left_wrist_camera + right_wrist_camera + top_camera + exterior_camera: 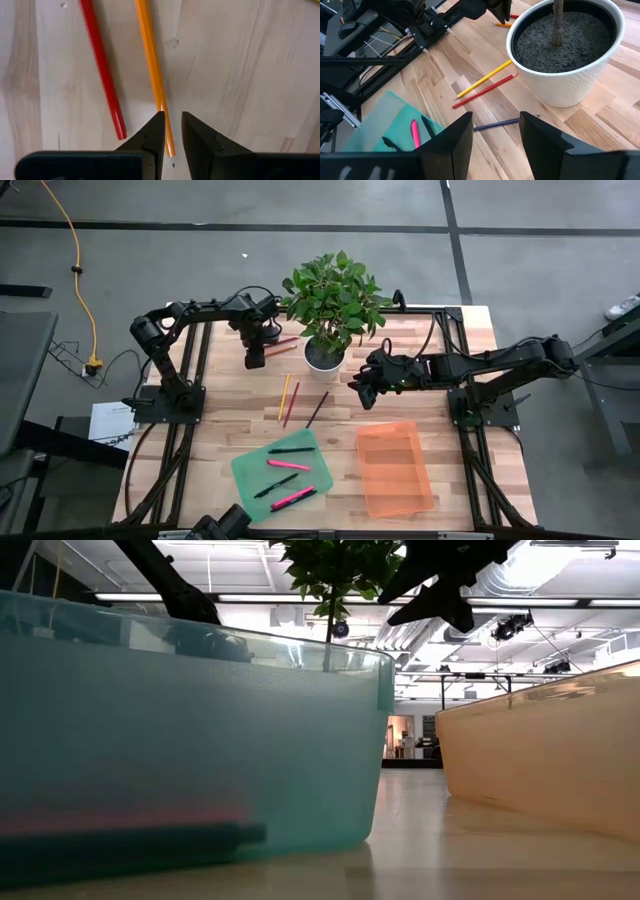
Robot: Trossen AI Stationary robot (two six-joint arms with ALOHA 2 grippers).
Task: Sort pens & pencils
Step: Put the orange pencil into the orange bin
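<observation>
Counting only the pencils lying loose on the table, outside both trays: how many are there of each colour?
red pencils: 2
orange pencil: 1
yellow pencil: 1
dark pencil: 1
Total: 5

a potted plant (325, 355) stands at the table's (440, 340) far middle. two pencils (281, 345) lie just left of its pot, three more pencils (293, 402) in front of it. nearer the front, a tray (250, 472) holding pens (290, 450) sits left of another tray (395, 470).
</observation>
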